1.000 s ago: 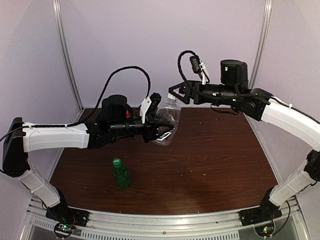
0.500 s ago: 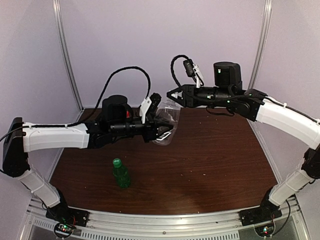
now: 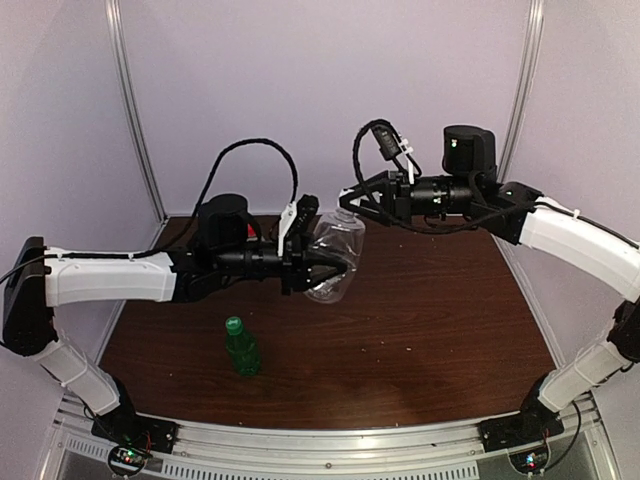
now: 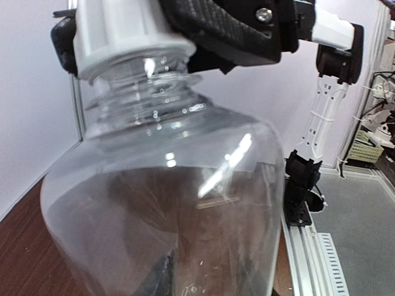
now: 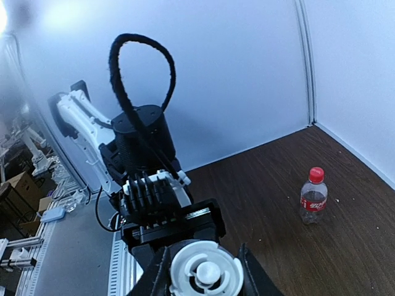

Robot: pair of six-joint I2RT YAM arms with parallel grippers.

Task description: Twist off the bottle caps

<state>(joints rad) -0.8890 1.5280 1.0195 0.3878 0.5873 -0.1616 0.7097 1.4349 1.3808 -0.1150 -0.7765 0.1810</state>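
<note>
My left gripper (image 3: 333,266) is closed around the belly of the wide clear bottle (image 3: 338,250) and holds it in the air above the table (image 3: 430,330), neck uppermost. My right gripper (image 3: 350,197) has its two fingers (image 5: 158,274) pressed on either side of the white cap (image 5: 205,271), which sits on the bottle's neck with bare thread showing just below it. Both arms reach inward, nearly level, and meet over the back of the table. The bottle looks empty, rounded and glossy. The green bottle (image 3: 241,350) stands capped near the front left. The red-labelled bottle (image 5: 313,198), red cap on, stands close to a wall.
</note>
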